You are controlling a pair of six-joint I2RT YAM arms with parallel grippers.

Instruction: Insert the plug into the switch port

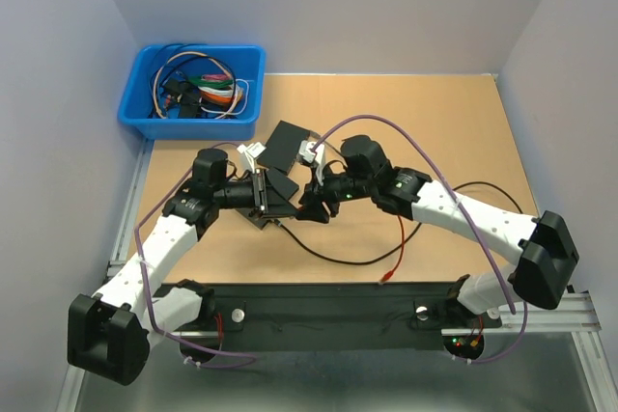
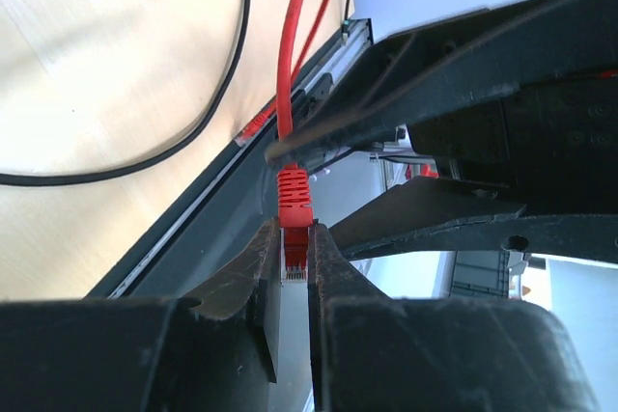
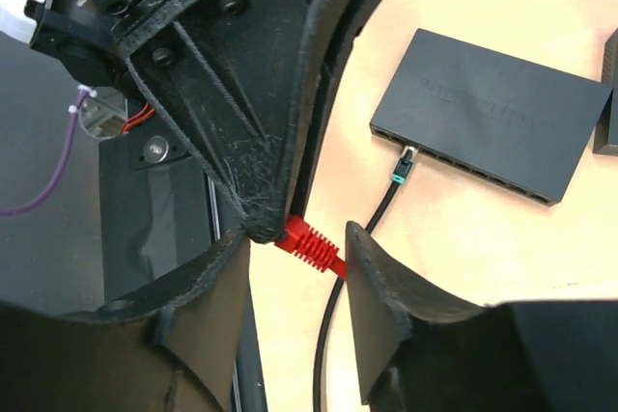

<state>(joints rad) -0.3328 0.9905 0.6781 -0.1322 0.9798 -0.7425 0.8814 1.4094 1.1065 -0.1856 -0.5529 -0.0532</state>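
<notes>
Red Ethernet plug (image 2: 294, 209): mid-handover, insertion not yet begun
Pinched in left gripper (image 2: 294, 243), near network switch (image 3: 483, 123), apart from it; right gripper (image 3: 299, 238) spread astride boot, unclamped; next: firm regrip, plug squared to free port beside black cable (image 3: 381, 209).

- Red plug (image 2: 294, 195): its clear tip is mostly buried between the fingers of the left gripper (image 2: 294, 243). The overhead view shows only a small bit of its red.
- Right gripper (image 3: 299, 238): it may be touching the plug's boot, but this cannot be resolved.
- Black object (image 3: 608, 123) beside the switch (image 3: 483, 113): cut off by the right edge.
</notes>
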